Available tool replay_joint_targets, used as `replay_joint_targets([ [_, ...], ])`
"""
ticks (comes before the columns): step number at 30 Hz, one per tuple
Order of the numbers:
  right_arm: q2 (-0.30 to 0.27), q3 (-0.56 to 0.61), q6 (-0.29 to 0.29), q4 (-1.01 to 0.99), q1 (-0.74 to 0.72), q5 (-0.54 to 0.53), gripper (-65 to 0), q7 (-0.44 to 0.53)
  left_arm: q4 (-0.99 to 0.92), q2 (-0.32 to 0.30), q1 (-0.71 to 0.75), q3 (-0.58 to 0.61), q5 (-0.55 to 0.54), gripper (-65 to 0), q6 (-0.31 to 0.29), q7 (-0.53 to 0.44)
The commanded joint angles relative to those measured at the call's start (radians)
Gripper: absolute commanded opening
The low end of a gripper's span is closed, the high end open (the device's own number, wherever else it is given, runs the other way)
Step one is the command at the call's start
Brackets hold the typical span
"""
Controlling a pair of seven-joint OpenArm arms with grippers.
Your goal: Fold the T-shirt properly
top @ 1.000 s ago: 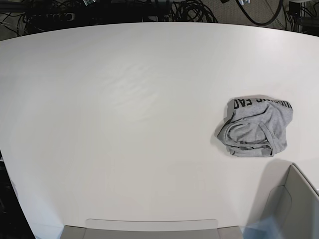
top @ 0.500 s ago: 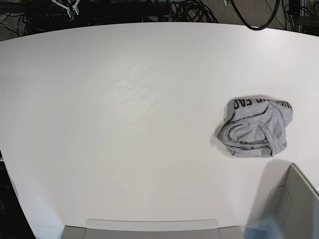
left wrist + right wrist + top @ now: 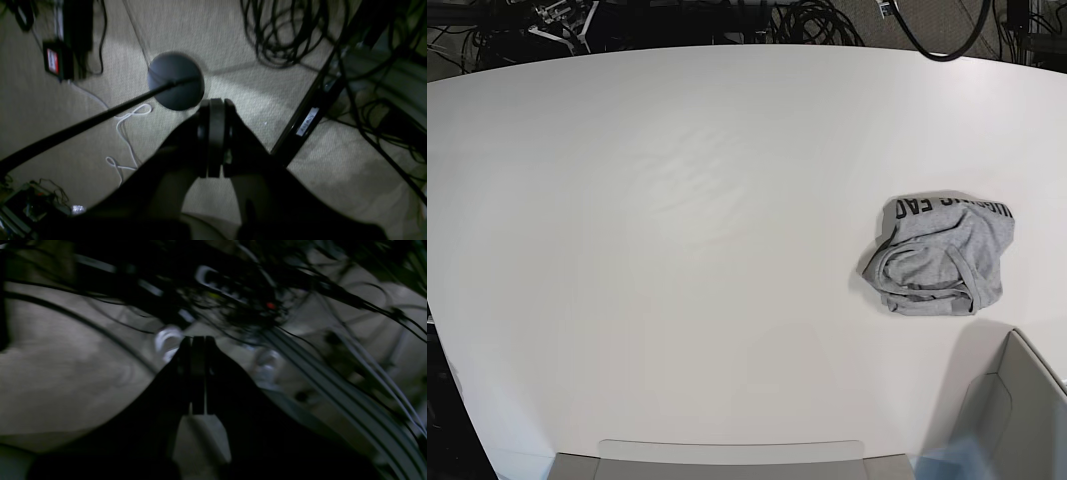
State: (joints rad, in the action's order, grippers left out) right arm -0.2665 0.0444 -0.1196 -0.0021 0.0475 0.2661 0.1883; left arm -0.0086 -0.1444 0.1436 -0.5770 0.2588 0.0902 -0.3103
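Beyond the far edge of the white table (image 3: 727, 250), toward the left of the base view, the right arm hangs back from the work, only a small bit of it peeping in at the top. Its gripper (image 3: 198, 340) has its fingers together with nothing between them, aimed down at blurred cables and metal rails.

Farther right, the left arm is likewise drawn off the tabletop. The left gripper (image 3: 217, 103) is closed and empty too, pointing at the carpet (image 3: 253, 113) and a round dark stand base (image 3: 176, 81).

At the right side of the table lies the grey T-shirt (image 3: 942, 260) — a compact, rumpled bundle, a strip of black lettering along its far edge and a loose loop of cloth on top. Near it, at the lower right corner, stands a grey bin (image 3: 1037, 400).

The step looks to be either a pause before folding or a rest after a rough fold. If the bundle needs tidying, the next move calls for both arms to come over the table, open and spread the cloth.
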Motion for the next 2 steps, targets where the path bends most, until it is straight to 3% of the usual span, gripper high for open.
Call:
replay_joint_targets([
  [1, -0.014, -0.001, -0.01, 0.002, -0.007, -0.001, -65.0, 0.009, 0.009, -0.014, -0.014, -0.001, -0.003, -65.0, 0.016, -0.02],
  [2, -0.007, -0.001, -0.01, 0.002, -0.005, -0.001, -65.0, 0.009, 0.009, -0.013, -0.016, -0.002, -0.003, -65.0, 0.016, -0.02],
])
